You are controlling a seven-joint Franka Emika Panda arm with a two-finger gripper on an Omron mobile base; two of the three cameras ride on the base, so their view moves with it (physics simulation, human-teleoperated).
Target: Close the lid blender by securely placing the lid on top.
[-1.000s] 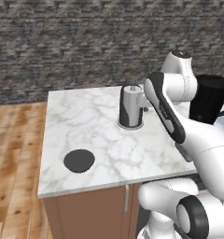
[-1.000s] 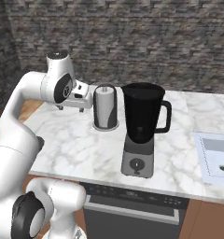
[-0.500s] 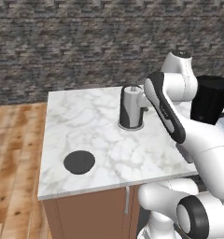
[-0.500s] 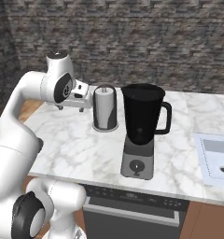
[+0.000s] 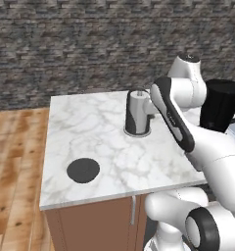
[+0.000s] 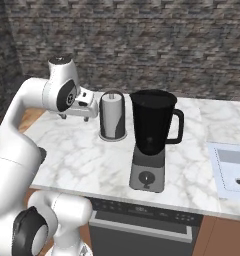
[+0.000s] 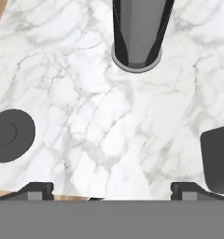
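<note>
While the gripper (image 6: 75, 119) hovers, open

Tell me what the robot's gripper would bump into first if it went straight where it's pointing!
Probably the marble counter. The gripper points down at it, and the lid looks off to one side in the hand view. How far down is hard to tell.

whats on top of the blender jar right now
Nothing is seen on the black jar; the lid lies on the counter. Whether anything is inside can't be told.
</note>
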